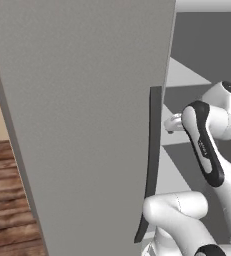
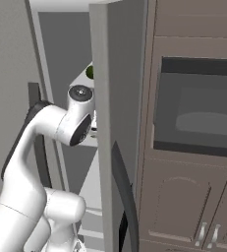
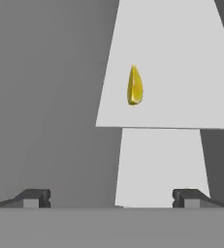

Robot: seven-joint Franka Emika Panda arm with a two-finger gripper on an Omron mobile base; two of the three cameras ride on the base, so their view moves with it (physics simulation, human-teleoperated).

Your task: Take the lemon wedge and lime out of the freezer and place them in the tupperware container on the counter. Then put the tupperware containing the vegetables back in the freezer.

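The lemon wedge (image 3: 135, 85) lies on a pale shelf (image 3: 181, 72) ahead of the tool (image 3: 112, 198). The tool's fingers stand wide apart, empty. The freezer (image 1: 87, 125) door stands open beside it.

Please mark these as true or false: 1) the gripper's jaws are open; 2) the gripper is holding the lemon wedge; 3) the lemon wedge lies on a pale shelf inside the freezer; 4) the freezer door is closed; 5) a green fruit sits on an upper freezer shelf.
1) True. In the hand view the gripper has its jaws standing wide apart with nothing between them.
2) False. The lemon wedge lies ahead of the gripper, well clear of it.
3) True. It rests on a pale grey shelf.
4) False. The freezer stands open, its door swung out and the arm reaching inside.
5) True. The lime peeks out on an upper shelf in the right base view.
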